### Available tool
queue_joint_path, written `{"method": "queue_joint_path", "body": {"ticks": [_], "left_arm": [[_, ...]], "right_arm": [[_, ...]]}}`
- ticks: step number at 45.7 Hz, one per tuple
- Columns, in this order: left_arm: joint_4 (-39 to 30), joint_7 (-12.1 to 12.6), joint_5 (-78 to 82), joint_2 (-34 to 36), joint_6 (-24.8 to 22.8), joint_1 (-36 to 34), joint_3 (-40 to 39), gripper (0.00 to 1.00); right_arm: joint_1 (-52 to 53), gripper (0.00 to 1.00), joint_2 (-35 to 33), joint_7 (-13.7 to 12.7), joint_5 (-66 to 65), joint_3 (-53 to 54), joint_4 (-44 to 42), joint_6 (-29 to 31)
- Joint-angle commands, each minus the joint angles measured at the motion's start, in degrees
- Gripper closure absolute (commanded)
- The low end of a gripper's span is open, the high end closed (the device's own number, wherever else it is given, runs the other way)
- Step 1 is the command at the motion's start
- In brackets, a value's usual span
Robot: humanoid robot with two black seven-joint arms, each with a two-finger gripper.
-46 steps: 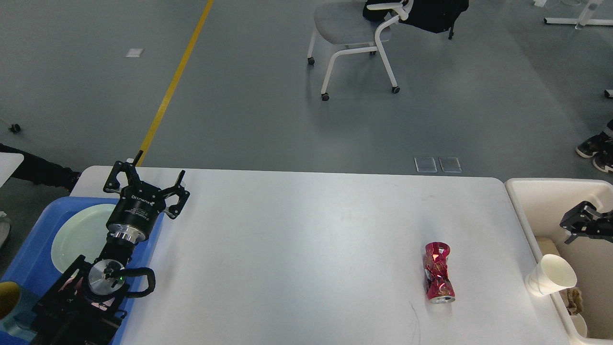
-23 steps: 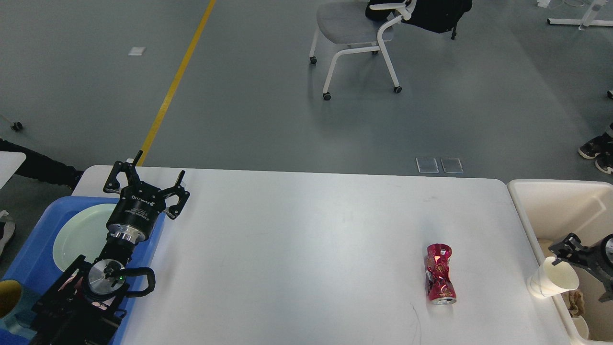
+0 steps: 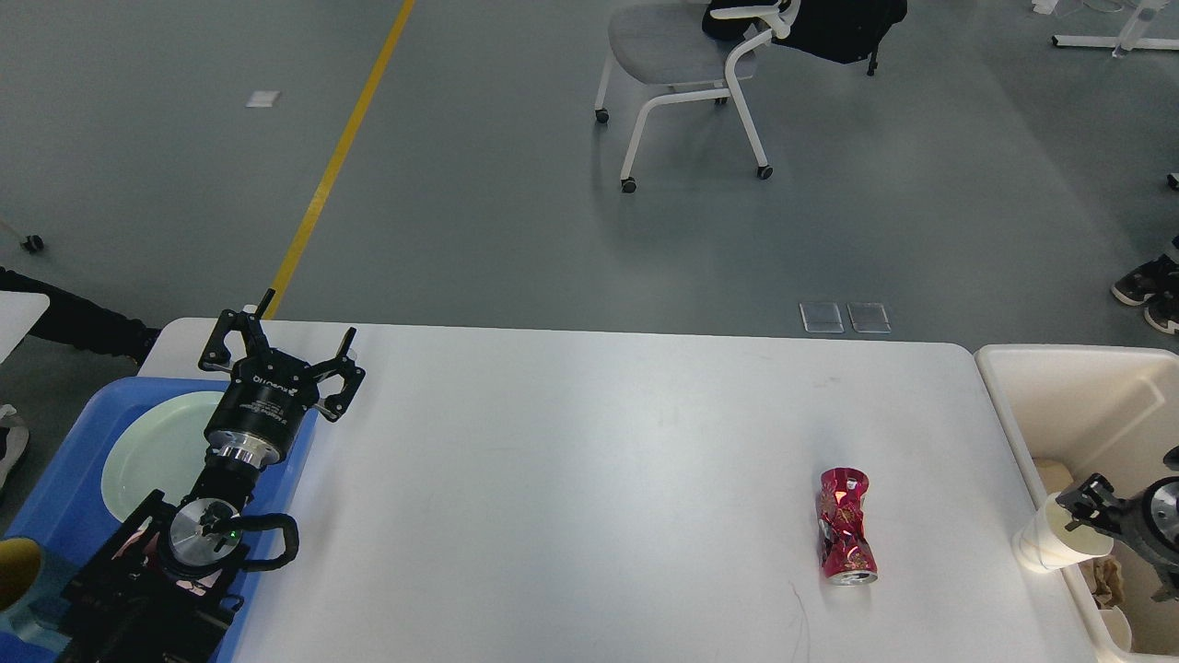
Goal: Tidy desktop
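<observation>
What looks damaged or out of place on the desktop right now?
A crushed red can lies on its side on the desktop, dented and twisted. At the right edge, a white paper cup sits tipped against the cream bin.

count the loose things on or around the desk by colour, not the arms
red: 1, crushed can lying on the desktop
white: 1, paper cup at the bin rim
pale green: 1, plate in the blue tray
blue-grey: 1, cup in the blue tray
total: 4, not counting things inside the bin
</observation>
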Motion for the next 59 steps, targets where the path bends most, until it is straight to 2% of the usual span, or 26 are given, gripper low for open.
{"method": "queue_joint_path", "body": {"ticks": [1,4,8,9,10,12,15,26,32,52,59], "left_arm": [[0.09,0.0,0.0,0.0,0.0,0.0,0.0,0.04],[0.0,0.0,0.0,0.0,0.0,0.0,0.0,0.04],[0.0,0.0,0.0,0.0,0.0,0.0,0.0,0.04],[0.09,0.0,0.0,0.0,0.0,0.0,0.0,0.04],[0.09,0.0,0.0,0.0,0.0,0.0,0.0,0.04],[0.09,0.0,0.0,0.0,0.0,0.0,0.0,0.04],[0.0,0.0,0.0,0.0,0.0,0.0,0.0,0.04],[0.09,0.0,0.0,0.0,0.0,0.0,0.0,0.04],[0.0,0.0,0.0,0.0,0.0,0.0,0.0,0.04],[0.0,0.0,0.0,0.0,0.0,0.0,0.0,0.04],[0.0,0.0,0.0,0.0,0.0,0.0,0.0,0.04]], "right_arm": [[-1.44,0.02,0.4,0.22,1.84,1.03,-1.15,-0.73],[-1.7,0.04,0.49,0.22,2.45,2.0,-1.24,-1.17],[-1.88,0.15,0.58,0.22,2.98,3.32,-1.24,-1.26],[-1.79,0.19,0.58,0.22,3.07,3.41,-1.24,-1.26],[-1.79,0.31,0.58,0.13,3.07,3.41,-1.15,-1.17],[-1.79,0.46,0.58,0.22,3.07,3.49,-1.24,-1.26],[-1.96,0.63,0.66,0.3,3.16,3.49,-1.24,-1.35],[-2.76,0.92,0.58,0.3,4.3,4.2,-1.42,-3.37],[-3.11,1.0,0.66,0.3,4.3,4.28,-1.42,-3.28],[-3.2,1.0,0.49,0.39,4.04,3.93,-0.36,-1.53],[1.45,1.0,-2.05,0.48,3.33,3.41,0.25,8.3]]}}
